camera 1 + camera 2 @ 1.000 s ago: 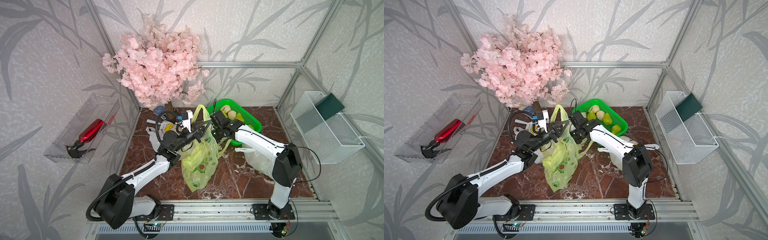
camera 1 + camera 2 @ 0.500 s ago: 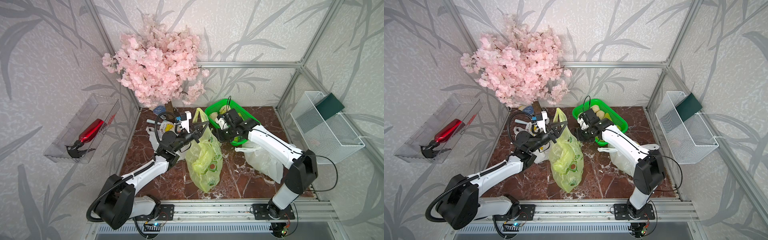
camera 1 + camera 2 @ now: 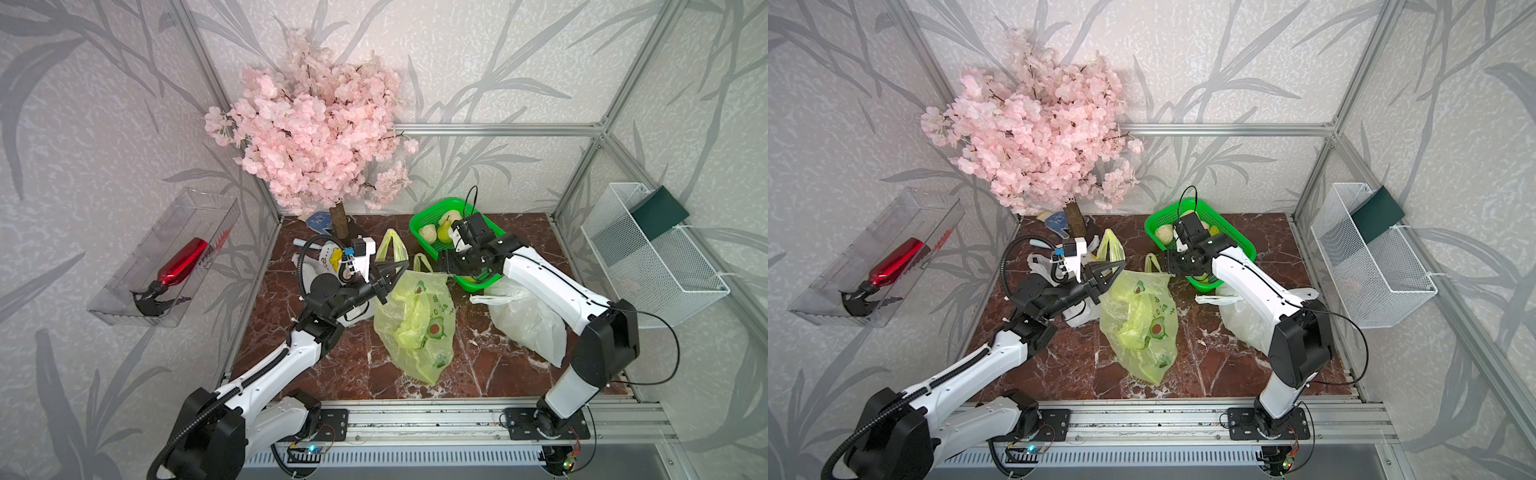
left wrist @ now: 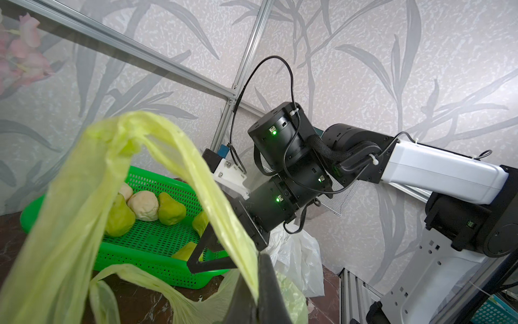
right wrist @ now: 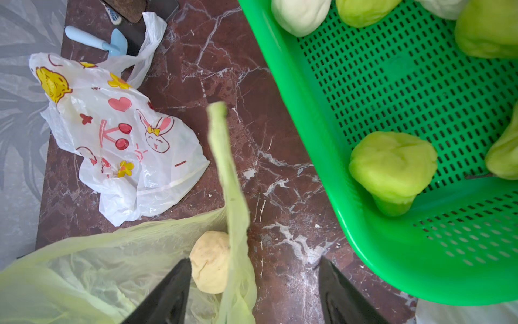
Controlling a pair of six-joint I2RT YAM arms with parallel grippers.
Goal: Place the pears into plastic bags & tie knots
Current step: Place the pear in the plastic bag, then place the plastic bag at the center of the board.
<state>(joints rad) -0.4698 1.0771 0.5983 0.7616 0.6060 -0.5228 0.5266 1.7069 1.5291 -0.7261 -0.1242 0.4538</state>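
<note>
Entry: yellow-green bag [image 3: 415, 316] partly loaded (one pale fruit [image 5: 210, 263] inside), unknotted, handle clamped in left tool [image 3: 397, 272]; right tool [image 5: 253, 259] apart, empty; pears [image 5: 392, 168] in green basket [image 5: 291, 98]; rabbit-print bag [image 5: 120, 140] flat.

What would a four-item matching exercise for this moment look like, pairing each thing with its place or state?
Things:
1. left gripper
2. right gripper
3. red bottle
4. rabbit-print bag

Places or states:
A. lying in the clear wall tray
B. open, between the yellow-green bag and the green basket
C. crumpled on the table
D. shut on the yellow-green bag

Pairs: 1-D, 2-B, 3-A, 4-C.
</note>
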